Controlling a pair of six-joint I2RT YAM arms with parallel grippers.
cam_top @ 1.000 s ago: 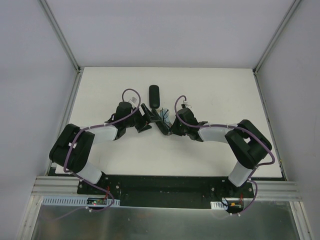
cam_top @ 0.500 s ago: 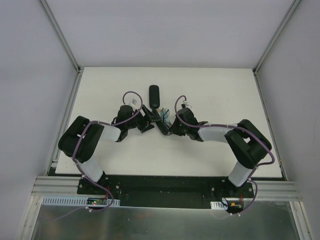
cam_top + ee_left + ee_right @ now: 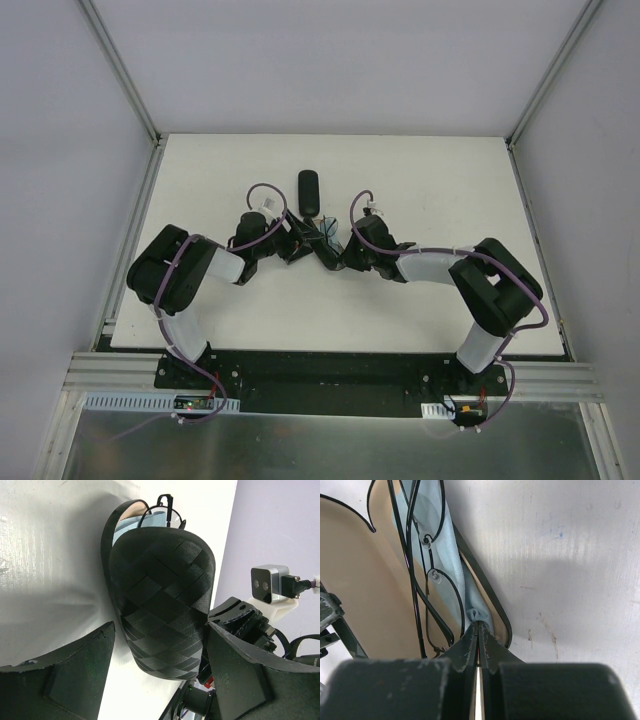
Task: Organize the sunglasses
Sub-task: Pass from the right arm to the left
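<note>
One pair of wire-framed sunglasses (image 3: pixel 428 541) lies inside one open case (image 3: pixel 360 580), black outside and tan inside, on one light-blue cloth (image 3: pixel 452 555). One closed case (image 3: pixel 309 190), also black, lies on the white table (image 3: pixel 450 180) just behind it. The left gripper (image 3: pixel 159 627) stands wide, its two fingers (image 3: pixel 240 675) flanking the open case's woven lid. The right gripper (image 3: pixel 478 630) is closed tight, its tips at a fold of the cloth on the case's rim.

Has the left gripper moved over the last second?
Yes. Seen from above, the left gripper has edged right, toward the spot below the closed black case, which stayed put.
</note>
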